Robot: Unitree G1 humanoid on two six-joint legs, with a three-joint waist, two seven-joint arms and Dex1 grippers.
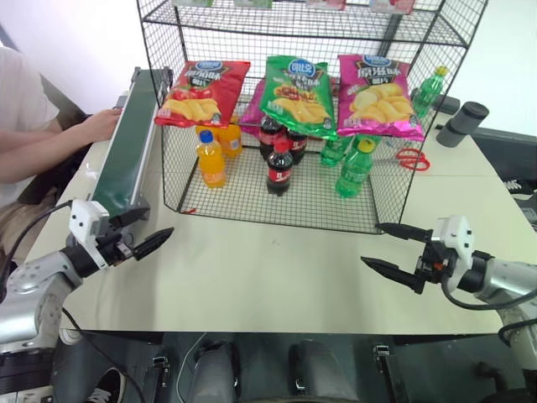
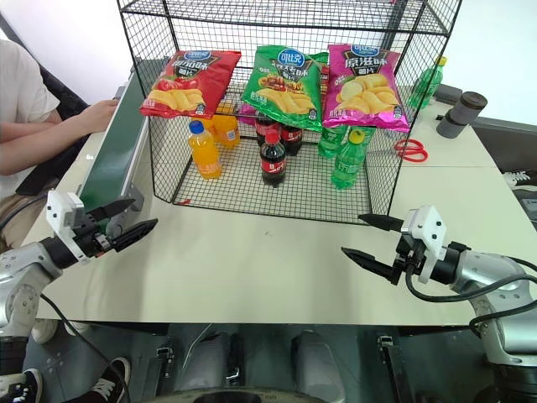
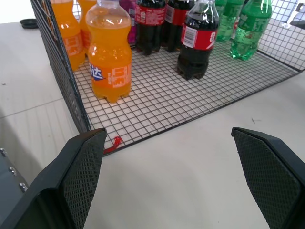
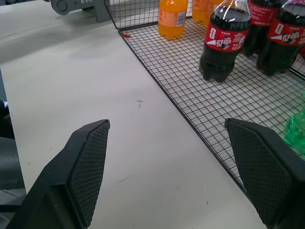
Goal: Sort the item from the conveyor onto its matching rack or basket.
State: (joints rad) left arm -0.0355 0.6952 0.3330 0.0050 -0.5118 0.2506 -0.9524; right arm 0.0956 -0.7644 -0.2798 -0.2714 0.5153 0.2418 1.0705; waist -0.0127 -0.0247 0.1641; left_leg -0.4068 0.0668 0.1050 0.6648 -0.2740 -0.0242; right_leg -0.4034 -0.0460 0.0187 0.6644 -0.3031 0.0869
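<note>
Two empty grippers wait with fingers spread: your left gripper [image 1: 155,243] just off the near end of the conveyor [image 1: 130,138], your right gripper [image 1: 393,248] well apart from it. The green crisp bag [image 1: 299,94] already hangs on the rack [image 1: 436,126], up and ahead between them; your left is nearer the belt, running lengthwise away from you.
</note>
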